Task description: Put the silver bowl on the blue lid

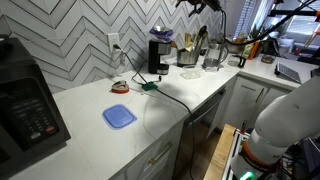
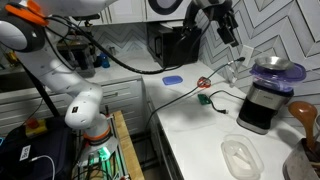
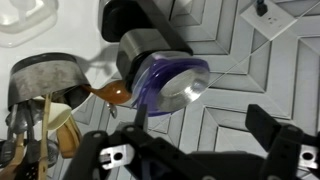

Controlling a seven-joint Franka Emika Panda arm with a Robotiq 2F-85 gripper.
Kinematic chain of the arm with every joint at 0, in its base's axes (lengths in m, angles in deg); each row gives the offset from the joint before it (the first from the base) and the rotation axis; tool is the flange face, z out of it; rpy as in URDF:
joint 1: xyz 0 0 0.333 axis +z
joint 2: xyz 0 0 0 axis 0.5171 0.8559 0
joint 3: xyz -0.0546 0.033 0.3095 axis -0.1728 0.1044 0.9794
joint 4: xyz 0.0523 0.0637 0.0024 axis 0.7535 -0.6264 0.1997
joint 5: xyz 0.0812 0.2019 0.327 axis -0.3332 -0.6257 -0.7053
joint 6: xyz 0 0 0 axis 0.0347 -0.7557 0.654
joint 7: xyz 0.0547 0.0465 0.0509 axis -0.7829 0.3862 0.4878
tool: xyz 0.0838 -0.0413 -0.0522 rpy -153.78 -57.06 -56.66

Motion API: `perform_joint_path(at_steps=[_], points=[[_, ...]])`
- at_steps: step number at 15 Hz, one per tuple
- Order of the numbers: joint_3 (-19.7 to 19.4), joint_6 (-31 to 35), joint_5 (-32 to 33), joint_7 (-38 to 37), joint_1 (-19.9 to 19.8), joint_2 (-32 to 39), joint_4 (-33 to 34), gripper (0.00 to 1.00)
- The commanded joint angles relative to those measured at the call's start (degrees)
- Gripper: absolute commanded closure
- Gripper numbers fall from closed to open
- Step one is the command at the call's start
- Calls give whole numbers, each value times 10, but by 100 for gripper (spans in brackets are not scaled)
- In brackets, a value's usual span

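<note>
Midway between the front and back edges of the worktop (image 1: 90,100), the blue lid (image 1: 119,116) is seen lying flat, with bare surface all round. Toward the back edge, the silver bowl (image 3: 183,85) is seated in a purple dish (image 3: 150,82) atop the black coffee maker (image 1: 156,58), with a utensil holder (image 3: 45,80) crowded just beside. The gripper (image 3: 190,150) hangs well above, jaws spread wide, nothing held. The microwave (image 1: 30,105) keypad is too small to be read.

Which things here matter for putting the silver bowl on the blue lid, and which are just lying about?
Job: silver bowl, blue lid, open gripper.
Lying about: coffee maker, microwave, utensil holder, clear plastic container.
</note>
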Motion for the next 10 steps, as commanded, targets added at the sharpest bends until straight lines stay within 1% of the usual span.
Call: perform_joint_path(at_steps=[1,3,4,6,7,8,9,10], points=[[-26,-95,28,-24,-7,122,143,0],[-33,-159,58,-38,-7,176,209,0],[-38,-175,56,-44,-2,205,242,0],[-48,-207,20,-62,1,255,306,0],[-51,-219,13,-89,0,278,339,0],[-52,-224,25,-110,2,289,360,0],[-38,-185,30,-77,-4,246,287,0],[-40,-191,30,-89,-4,264,312,0]])
